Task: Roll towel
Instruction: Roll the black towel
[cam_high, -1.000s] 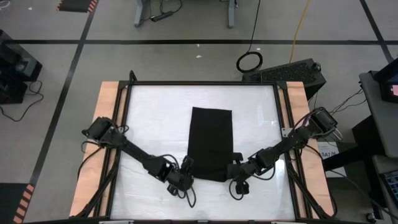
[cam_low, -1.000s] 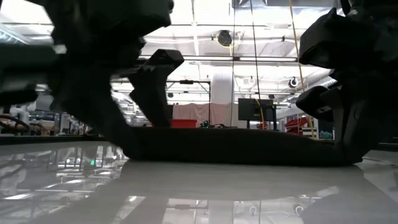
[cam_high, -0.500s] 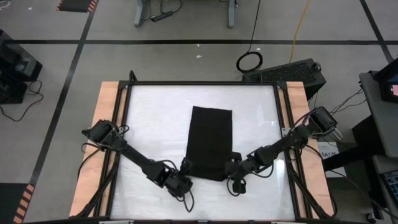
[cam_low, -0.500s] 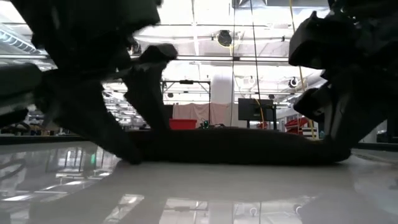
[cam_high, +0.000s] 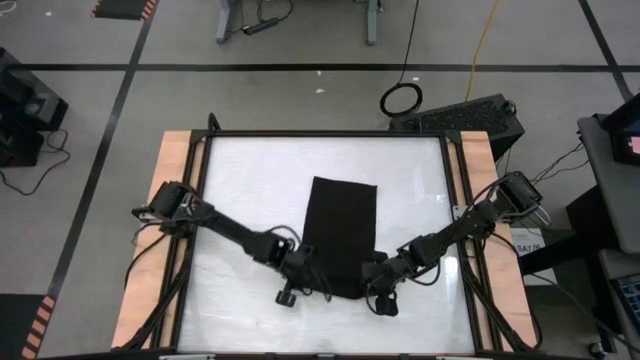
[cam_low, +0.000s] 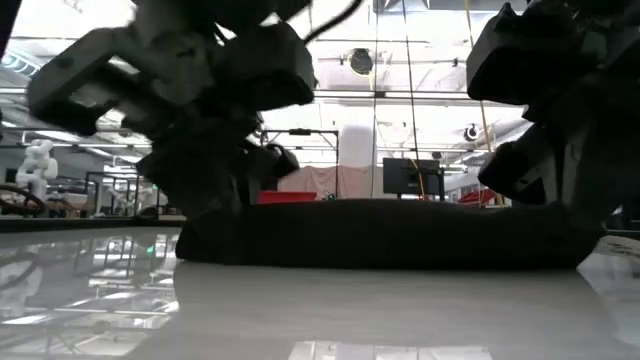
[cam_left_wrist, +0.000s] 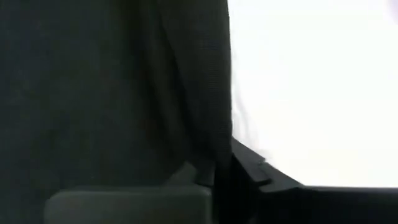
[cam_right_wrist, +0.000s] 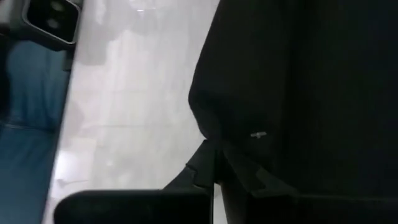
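Observation:
The black towel (cam_high: 342, 230) lies flat and lengthwise in the middle of the white tabletop (cam_high: 250, 190). In the low view it is a long dark mound (cam_low: 380, 235). My left gripper (cam_high: 306, 272) is at the towel's near left corner and my right gripper (cam_high: 374, 276) at its near right corner. Both are shut on cloth. The wrist views show each pair of fingers, left (cam_left_wrist: 216, 177) and right (cam_right_wrist: 214, 165), closed together with black cloth running into them. My left gripper pinches the towel's near left corner (cam_left_wrist: 202, 158) between its two fingers, coming low from the table's near left side. One layer or several, I cannot tell. The rest of the towel lies on the table. My right gripper pinches the near right corner (cam_right_wrist: 208, 134) between its two fingers, coming low from the near right side. The cloth bunches to a small peak at the fingertips. The remainder of the towel rests on the table.
A black frame (cam_high: 320, 133) and wooden side boards (cam_high: 172, 200) border the tabletop. White surface lies open to the far side of the towel and on both sides of it. Beyond the table the low view shows a room with shelves and a screen (cam_low: 405, 175).
My left gripper has lowered a little at the towel's near left corner. It stood open beside the corner and has now shut on it. My right gripper has kept its hold.

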